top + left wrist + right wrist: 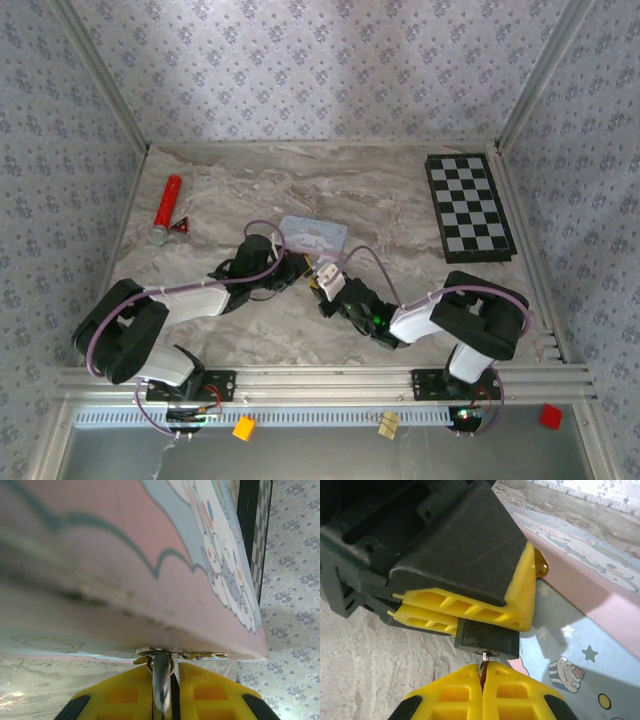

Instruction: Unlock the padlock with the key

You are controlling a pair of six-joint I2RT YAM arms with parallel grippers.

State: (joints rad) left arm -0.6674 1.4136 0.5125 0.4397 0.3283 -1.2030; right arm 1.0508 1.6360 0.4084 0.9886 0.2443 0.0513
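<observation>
The padlock [487,639], a small black block, sticks out from between the yellow fingers [485,607] of my left gripper, which is shut on it. In the left wrist view, my left gripper [170,667] pinches a silvery piece [162,680], apparently the padlock's shackle. My right gripper [483,666] is shut on the key [484,661]. The key's thin tip touches the keyhole on the padlock's underside. In the top view, the left gripper [290,268] and the right gripper [325,287] meet just in front of the tin.
The pale blue and pink tin [313,236] lies right behind both grippers, close over the left fingers [210,690]. A red cylinder [168,208] and a small red triangular piece [183,227] lie at the far left. A chessboard [470,207] sits at the back right.
</observation>
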